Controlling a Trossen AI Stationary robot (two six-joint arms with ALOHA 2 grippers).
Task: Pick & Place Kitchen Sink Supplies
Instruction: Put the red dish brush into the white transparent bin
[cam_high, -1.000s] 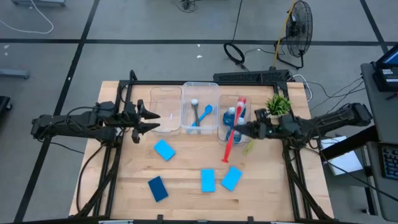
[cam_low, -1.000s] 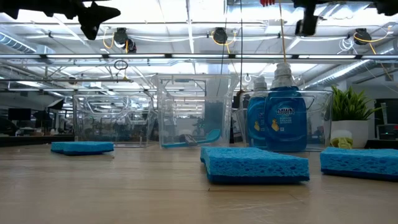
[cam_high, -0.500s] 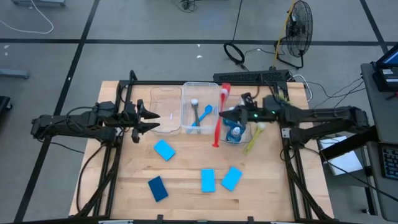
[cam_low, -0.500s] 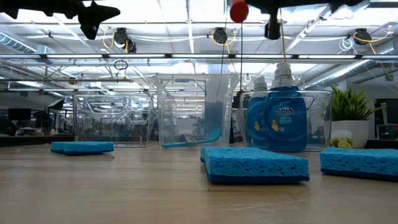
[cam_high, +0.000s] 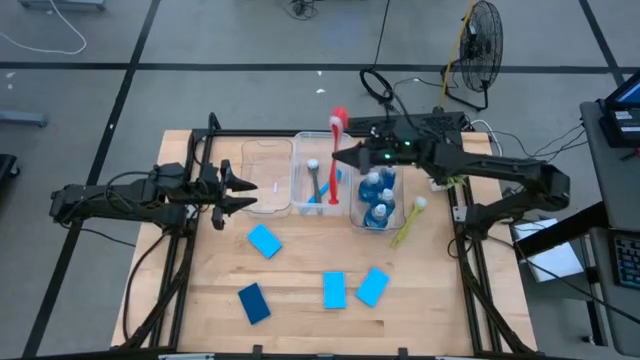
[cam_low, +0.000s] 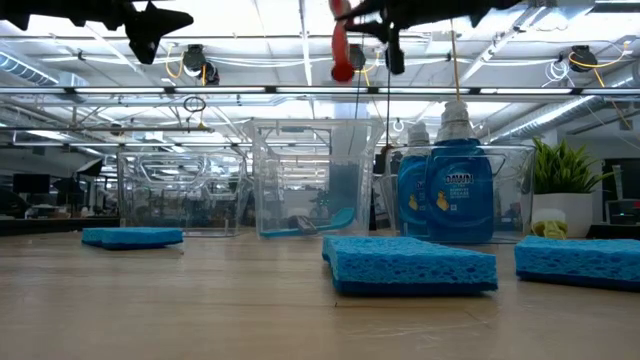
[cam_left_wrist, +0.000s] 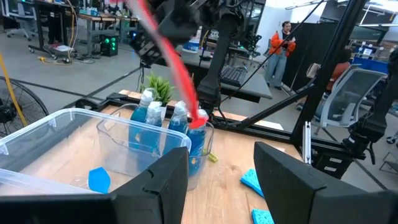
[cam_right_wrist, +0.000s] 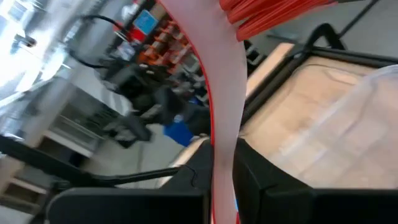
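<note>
Since one second ago, we see the right gripper (cam_high: 340, 157) swung over the middle bin (cam_high: 322, 180), fingers clamped on the slim red brush (cam_high: 335, 150); left gripper (cam_high: 245, 190) half-open.

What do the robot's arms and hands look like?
Both arms are black and skinny, built from jointed tubes with dark cables along them. The left hand ends in two pointy black fingers. The right hand looks the same, with tiny green lights glowing near its wrist.
</note>
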